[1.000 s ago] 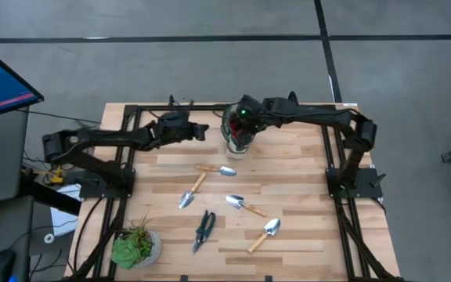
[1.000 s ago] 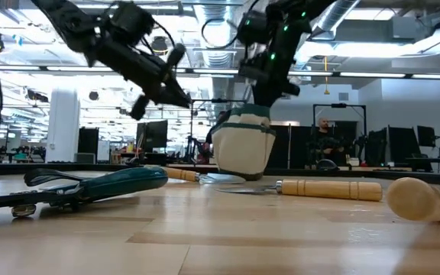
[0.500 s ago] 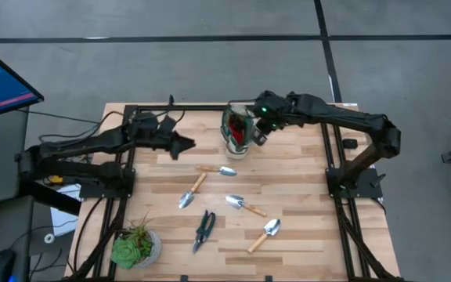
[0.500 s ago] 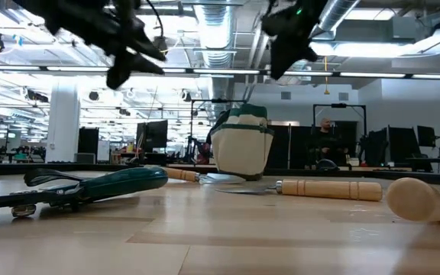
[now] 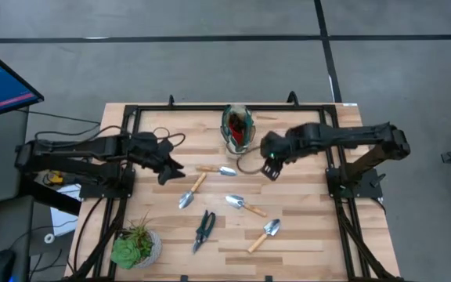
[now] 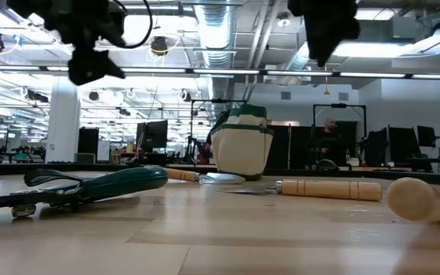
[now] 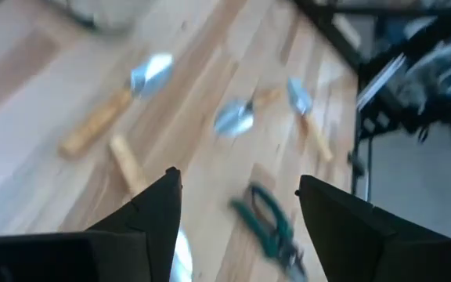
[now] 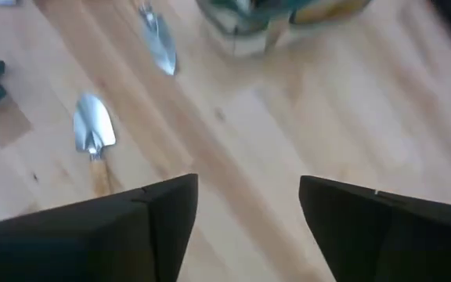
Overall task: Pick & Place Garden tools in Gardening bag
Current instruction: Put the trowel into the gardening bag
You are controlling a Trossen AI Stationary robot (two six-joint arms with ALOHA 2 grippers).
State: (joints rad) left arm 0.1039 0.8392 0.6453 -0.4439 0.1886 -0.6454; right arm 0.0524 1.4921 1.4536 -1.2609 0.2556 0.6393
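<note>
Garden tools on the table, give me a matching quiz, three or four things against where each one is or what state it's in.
Column one:
1. pruning shears
2. gardening bag
3. potted plant
4. left gripper

Column two:
A. upright at the table's far edge
B. open, holding nothing
C. table's near left corner
D. flat between two trowels, near edge

Pairs: 1-D, 2-A, 3-C, 4-B
</note>
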